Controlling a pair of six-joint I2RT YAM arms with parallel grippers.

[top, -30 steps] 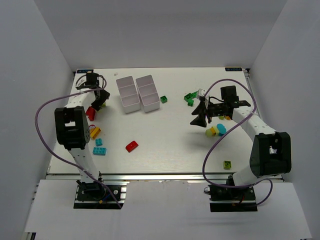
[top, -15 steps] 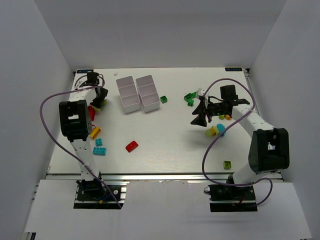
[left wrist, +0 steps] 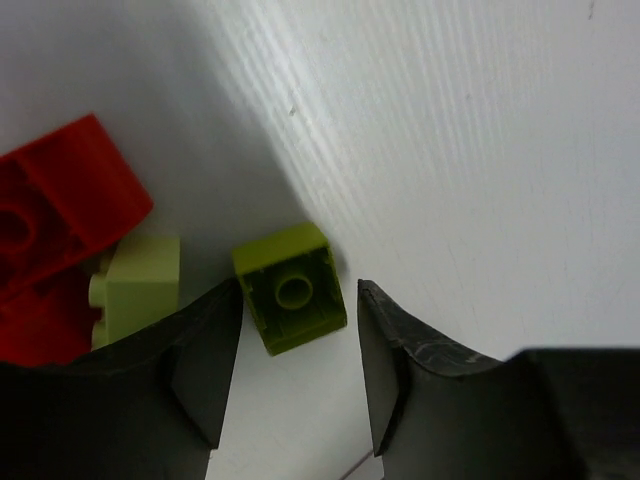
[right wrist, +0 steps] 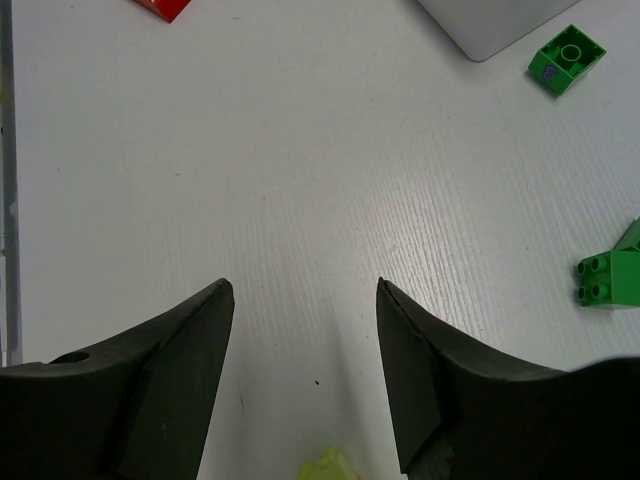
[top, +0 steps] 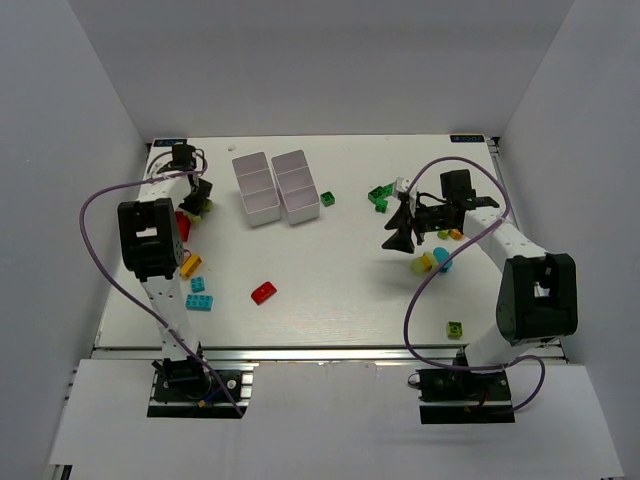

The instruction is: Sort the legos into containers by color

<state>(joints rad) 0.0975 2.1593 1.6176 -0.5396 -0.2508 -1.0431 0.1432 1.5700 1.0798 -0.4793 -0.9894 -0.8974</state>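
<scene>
**A:** Where is the left end effector (top: 197, 202)?

**B:** Low at the far left of the surface (top: 340, 290), next to a red brick (top: 182, 224). Its wrist view shows the two fingers partly open, one on each side of a lime green brick (left wrist: 291, 292). The left finger's edge meets the brick, but a sliver of surface shows at the right finger, so I would not call it gripped.

**A:** How does that brick lie?

**B:** It lies flat with its hollow underside facing up. It is square, so it has no real long axis, and its sides are turned slightly askew to the fingers. Just to its left is a paler lime brick (left wrist: 140, 285), which touches the red brick.

**A:** And the right end effector (right wrist: 302, 300)?

**B:** It is spread wide with nothing between the fingers, hanging over bare surface right of centre. Ahead of it lie a green brick (right wrist: 567, 58), hollow underside up, and a corner of a white tray.

**A:** Where are the trays?

**B:** They sit at the far side, left of centre. The left tray (top: 256, 188) and right tray (top: 296, 186) are just beside each other and parallel. Their long axes run near to far, with the far ends leaning a little left.

**A:** Any loose pieces?

**B:** A lone red piece (top: 264, 292) lies near the middle, its long axis on a diagonal. A cyan brick (top: 198, 302) lies by the left arm with its long axis running left to right.
</scene>
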